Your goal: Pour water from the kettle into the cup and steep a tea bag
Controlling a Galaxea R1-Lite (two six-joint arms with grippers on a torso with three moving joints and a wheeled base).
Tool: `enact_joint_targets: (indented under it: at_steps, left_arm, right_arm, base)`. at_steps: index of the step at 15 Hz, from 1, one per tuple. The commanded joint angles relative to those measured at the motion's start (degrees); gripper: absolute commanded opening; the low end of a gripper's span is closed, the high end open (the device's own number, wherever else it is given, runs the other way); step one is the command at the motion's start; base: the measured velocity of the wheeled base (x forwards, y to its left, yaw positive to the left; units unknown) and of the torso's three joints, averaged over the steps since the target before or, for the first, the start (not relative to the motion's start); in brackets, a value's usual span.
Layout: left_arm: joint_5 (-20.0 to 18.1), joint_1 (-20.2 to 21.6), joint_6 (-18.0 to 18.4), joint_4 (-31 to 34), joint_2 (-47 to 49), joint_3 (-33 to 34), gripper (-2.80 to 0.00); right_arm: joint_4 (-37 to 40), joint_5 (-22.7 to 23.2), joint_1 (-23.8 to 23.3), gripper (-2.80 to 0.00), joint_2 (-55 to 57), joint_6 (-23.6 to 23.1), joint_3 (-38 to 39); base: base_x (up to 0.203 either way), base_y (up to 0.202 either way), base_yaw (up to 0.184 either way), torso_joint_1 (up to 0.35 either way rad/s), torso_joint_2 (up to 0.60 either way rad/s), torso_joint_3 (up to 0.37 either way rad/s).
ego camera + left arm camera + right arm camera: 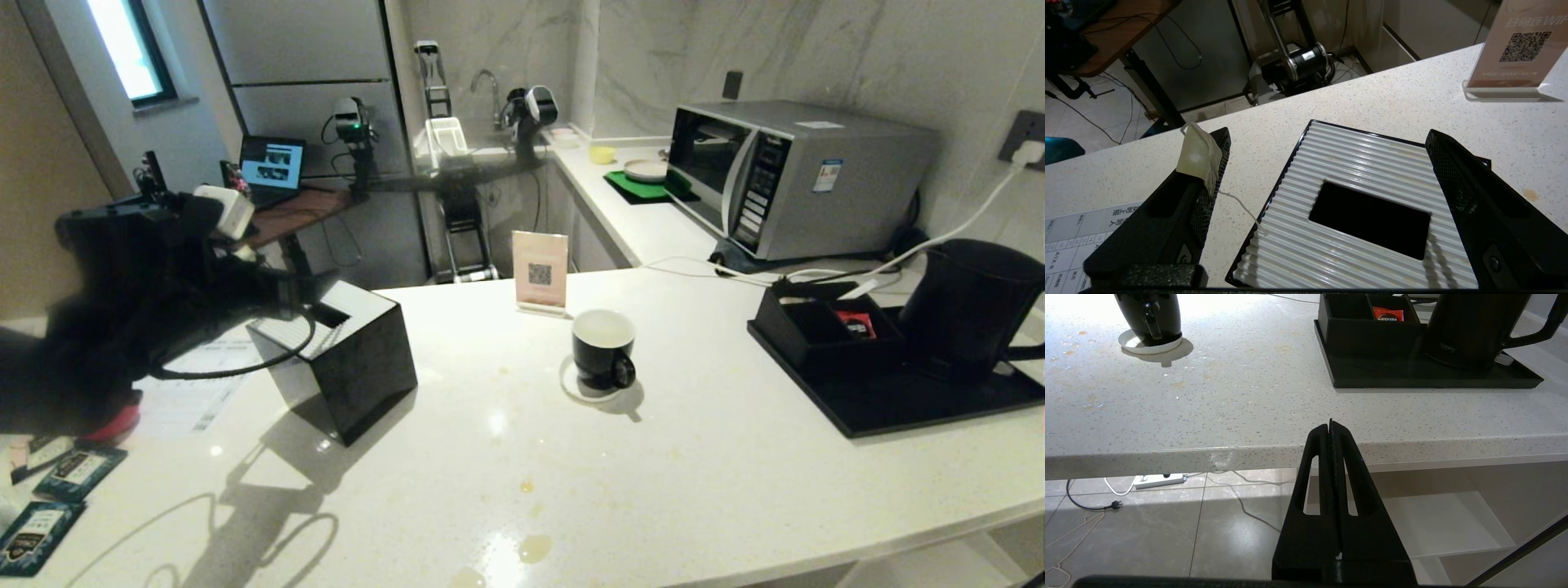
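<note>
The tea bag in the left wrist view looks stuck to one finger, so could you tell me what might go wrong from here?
1. The left gripper is open above the black cube's slotted top, yet the tea bag clings to one finger; it may not drop.
2. Its string trails onto the ribbed top, where it might snag.
3. The cup stands well away, so the bag could fall outside it, onto the counter.

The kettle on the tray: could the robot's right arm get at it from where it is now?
Probably yes. The right gripper is shut and sits above the counter edge, and the kettle stands just ahead on the tray, handle outward, with bare counter between; it must reach forward and open.
</note>
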Motion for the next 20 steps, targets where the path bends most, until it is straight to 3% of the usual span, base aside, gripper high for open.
enact_joint_targets:
  at_steps: [1, 12, 13, 20]
  left_arm:
    - [0.0, -0.3, 0.1, -0.2, -0.4, 0.7, 0.0]
    - [0.4, -6.6, 0.6, -0.2, -3.6, 3.8, 0.0]
    - [0.4, -6.7, 0.6, -0.2, -4.1, 4.2, -2.8]
    - [0.4, -7.7, 0.5, -0.2, -7.3, 5.0, -2.8]
  right_arm:
    - [0.1, 0.1, 0.0, -2.8, 0.1, -0.1, 0.0]
    - [0.0, 0.0, 0.0, -2.8, 0.0, -0.1, 0.0]
    - [0.0, 0.1, 0.0, -2.8, 0.1, 0.0, 0.0]
    - [0.0, 0.1, 0.0, -2.8, 0.1, -0.1, 0.0]
  base:
    - [0.0, 0.0, 0.0, 0.0, 0.0, 0.0]
    - [0.0, 0.0, 0.0, 0.0, 0.0, 0.0]
    - [0.0, 0.0, 0.0, 0.0, 0.0, 0.0]
    - [0.0, 0.0, 0.0, 0.0, 0.0, 0.0]
